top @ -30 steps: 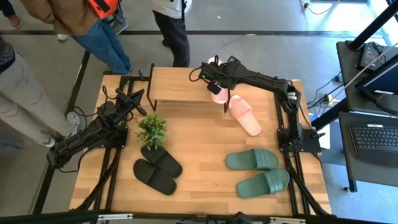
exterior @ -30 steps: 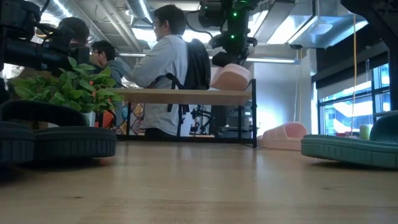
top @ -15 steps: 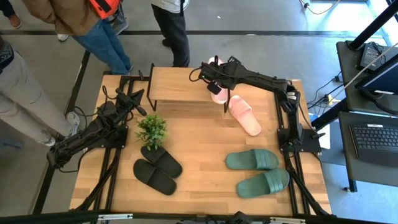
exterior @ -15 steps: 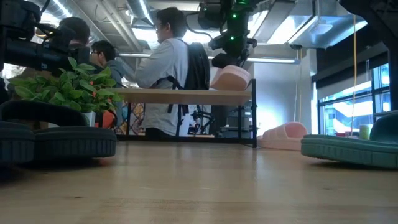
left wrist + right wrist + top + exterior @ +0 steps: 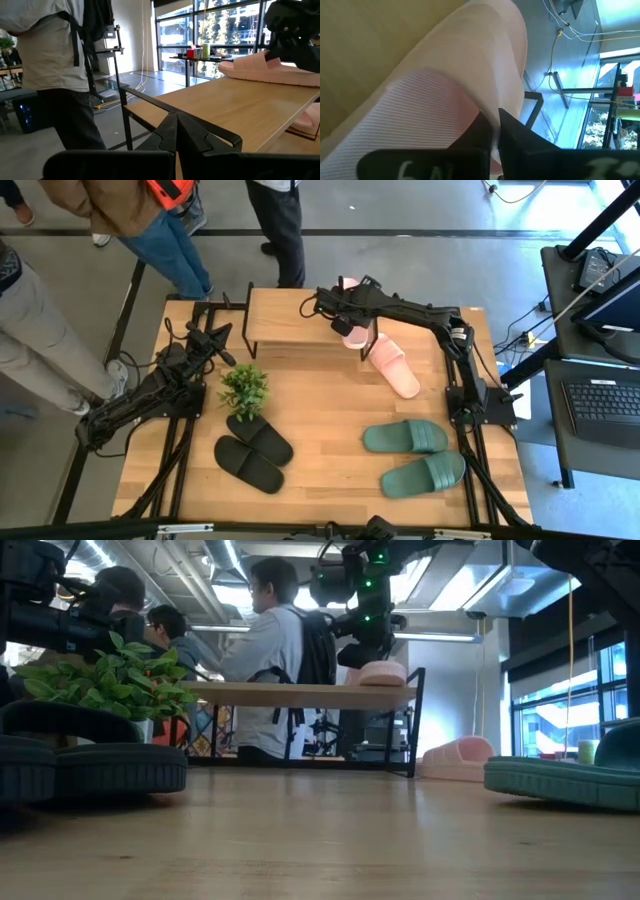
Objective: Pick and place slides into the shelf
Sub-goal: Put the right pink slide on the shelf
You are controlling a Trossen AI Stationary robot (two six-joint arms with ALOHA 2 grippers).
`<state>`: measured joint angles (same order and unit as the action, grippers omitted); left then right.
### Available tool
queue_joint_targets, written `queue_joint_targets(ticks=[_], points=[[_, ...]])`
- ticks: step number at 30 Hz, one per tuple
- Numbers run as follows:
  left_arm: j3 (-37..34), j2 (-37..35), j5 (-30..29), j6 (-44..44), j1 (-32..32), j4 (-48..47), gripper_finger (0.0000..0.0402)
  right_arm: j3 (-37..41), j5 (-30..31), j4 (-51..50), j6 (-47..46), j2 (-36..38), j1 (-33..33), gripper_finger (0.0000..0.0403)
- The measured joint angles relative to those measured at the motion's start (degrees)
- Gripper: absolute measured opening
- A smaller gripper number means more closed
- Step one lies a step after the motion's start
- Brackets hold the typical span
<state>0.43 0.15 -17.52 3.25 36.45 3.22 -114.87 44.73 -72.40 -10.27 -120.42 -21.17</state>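
We keep the right gripper (image 5: 340, 315) pinched on the pink slide (image 5: 352, 330), upper centre, resting it flat on the shelf (image 5: 285, 320) before release

Pale pink slide (image 5: 352, 335), light wooden shelf (image 5: 285, 320)

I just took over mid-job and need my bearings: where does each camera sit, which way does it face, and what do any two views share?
High view: overhead, straight down on the table; both arms, right gripper at the shelf.
Low view: table height, looking level toward the shelf; right arm enters from above.
Left wrist view: on the left arm parked at the table's left, facing the shelf; own shut fingers.
Right wrist view: pressed close on the pink slide; own fingers.
Shared: the pink slide on the shelf appears in all four.
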Motion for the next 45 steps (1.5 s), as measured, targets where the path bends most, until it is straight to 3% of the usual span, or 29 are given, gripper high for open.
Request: queue_joint_targets(ticks=[6, 17, 30, 45], points=[[0.0, 0.0, 0.0, 0.0, 0.0, 0.0, 0.0000, 0.0, -0.2, 0.1, -0.1, 0.0, 0.0, 0.0058], [0.0, 0.0, 0.0, 0.0, 0.0, 0.0, 0.0000, 0.0, -0.7, 0.2, 0.0, 0.0, 0.0, 0.0073], [0.0, 0.0, 0.0, 0.0, 0.0, 0.0, 0.0000, 0.0, -1.4, -0.2, 0.0, 0.0, 0.0, 0.0167], [0.0, 0.0, 0.0, 0.0, 0.0, 0.0, 0.0000, 0.0, -1.3, -2.7, -0.1, -0.1, 0.5, 0.0174]])
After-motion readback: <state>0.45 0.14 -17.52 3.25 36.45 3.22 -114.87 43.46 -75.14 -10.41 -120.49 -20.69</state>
